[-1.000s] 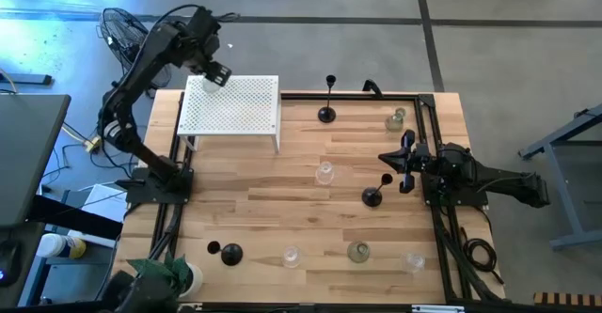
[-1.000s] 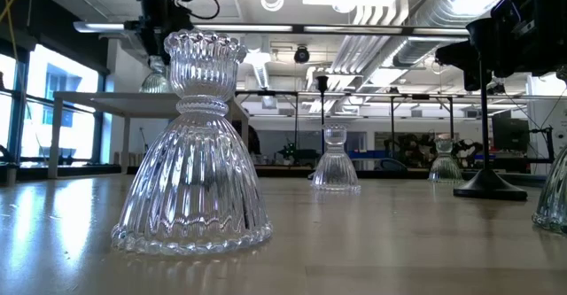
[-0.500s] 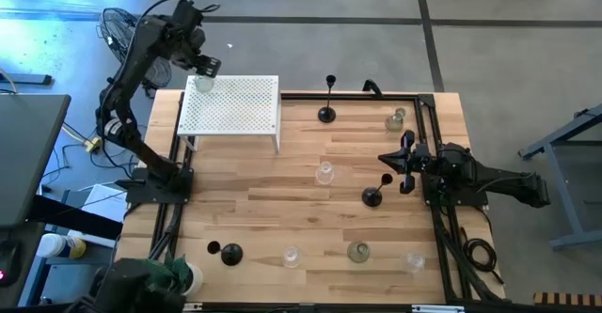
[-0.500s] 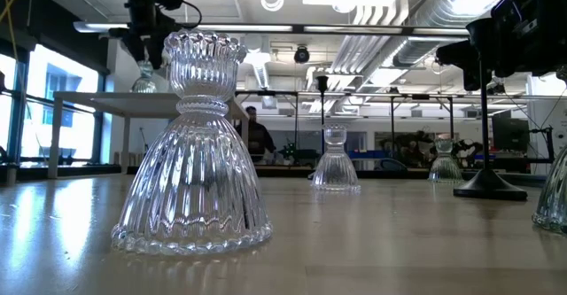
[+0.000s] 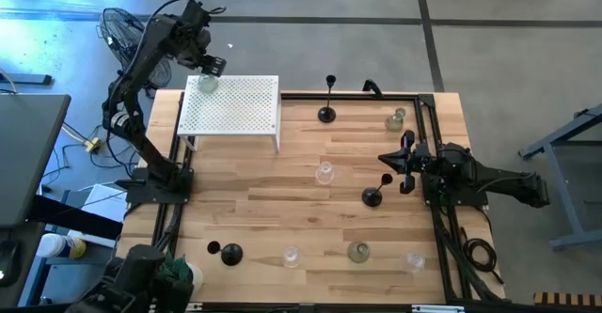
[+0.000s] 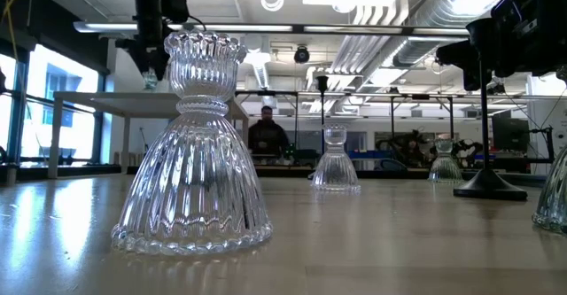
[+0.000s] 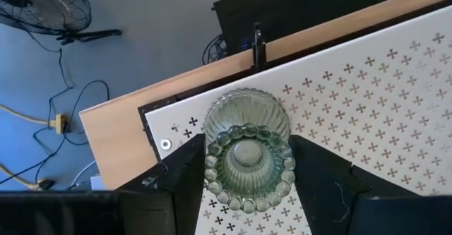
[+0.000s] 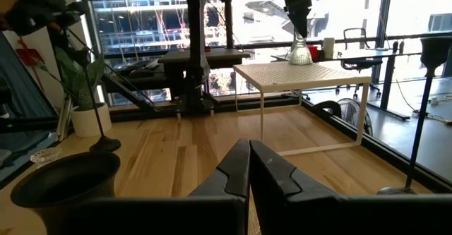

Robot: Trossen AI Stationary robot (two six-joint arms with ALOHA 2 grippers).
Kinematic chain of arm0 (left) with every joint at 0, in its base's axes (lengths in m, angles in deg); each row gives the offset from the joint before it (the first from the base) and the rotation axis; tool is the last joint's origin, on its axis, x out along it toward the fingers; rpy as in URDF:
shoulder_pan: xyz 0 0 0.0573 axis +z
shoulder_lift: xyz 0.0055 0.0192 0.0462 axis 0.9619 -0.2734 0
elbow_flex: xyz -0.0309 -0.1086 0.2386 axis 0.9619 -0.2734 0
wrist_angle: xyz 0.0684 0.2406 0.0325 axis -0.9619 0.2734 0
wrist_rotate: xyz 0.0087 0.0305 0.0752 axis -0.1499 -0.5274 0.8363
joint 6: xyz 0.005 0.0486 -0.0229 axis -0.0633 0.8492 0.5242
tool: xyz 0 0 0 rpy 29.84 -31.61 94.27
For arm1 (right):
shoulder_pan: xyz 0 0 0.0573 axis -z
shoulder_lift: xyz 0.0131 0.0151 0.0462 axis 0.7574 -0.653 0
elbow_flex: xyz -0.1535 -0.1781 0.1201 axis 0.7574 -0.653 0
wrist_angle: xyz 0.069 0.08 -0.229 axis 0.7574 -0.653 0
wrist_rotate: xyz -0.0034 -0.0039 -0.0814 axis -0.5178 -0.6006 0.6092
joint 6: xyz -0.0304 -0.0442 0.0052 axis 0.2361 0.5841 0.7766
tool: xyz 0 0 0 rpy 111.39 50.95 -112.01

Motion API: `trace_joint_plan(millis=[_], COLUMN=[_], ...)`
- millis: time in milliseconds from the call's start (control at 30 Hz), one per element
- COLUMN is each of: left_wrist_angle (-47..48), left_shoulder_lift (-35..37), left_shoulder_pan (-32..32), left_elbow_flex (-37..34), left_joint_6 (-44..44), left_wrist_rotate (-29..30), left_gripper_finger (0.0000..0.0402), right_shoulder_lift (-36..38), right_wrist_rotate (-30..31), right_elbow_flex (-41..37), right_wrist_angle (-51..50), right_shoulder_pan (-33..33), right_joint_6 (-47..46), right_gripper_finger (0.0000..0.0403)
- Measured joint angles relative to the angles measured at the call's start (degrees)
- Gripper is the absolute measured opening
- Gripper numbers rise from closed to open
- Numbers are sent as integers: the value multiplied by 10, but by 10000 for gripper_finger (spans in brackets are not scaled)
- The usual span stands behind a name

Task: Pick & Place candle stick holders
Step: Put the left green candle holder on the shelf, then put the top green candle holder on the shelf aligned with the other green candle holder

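While my left gripper (image 5: 208, 71) grasps a clear-glass holder (image 7: 247, 157) between its fingers (image 7: 185, 175), it rests on the white stand's (image 5: 235, 106) far-left corner.

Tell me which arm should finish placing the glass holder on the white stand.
Left. Its gripper already has the glass holder between its fingers over the white stand's far corner. The right gripper rests shut across the table.

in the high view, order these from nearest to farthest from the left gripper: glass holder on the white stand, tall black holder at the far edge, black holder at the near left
From the left gripper:
1. Glass holder on the white stand, between its fingers at the stand's far-left corner.
2. Tall black holder, far edge, mid-table.
3. Black holder at the near left.
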Motion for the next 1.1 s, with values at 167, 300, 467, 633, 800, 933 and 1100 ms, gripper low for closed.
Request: trace_joint_plan(millis=[167, 300, 467, 633, 800, 933, 1100], left_wrist_angle=[8, 24, 19, 15, 12, 11, -3], left_shoulder_lift=[0, -2, -1, 0, 9, 16, 43], left_shoulder_pan=[0, 0, 0, 0, 0, 0, -17], left_elbow_flex=[0, -2, -2, -2, 22, 67, 110], left_joint_6=[11, 15, 17, 30, 44, 44, 58], left_wrist_rotate=[3, 8, -6, -14, -20, -23, -32], left_gripper_finger=[186, 209, 239, 249, 250, 249, 215], right_shoulder_lift=[0, 0, 0, 0, 0, 0, 0], right_wrist_rotate=[0, 0, 0, 0, 1, 3, 3], right_elbow_flex=[0, 0, 0, 0, 0, 0, 0], right_wrist_angle=[0, 0, 0, 0, 0, 0, 15], right_shoulder_pan=[0, 0, 0, 0, 0, 0, 0], right_joint_6=[0, 0, 0, 0, 1, 1, 3], right_gripper_finger=[0, 0, 0, 0, 0, 0, 0])
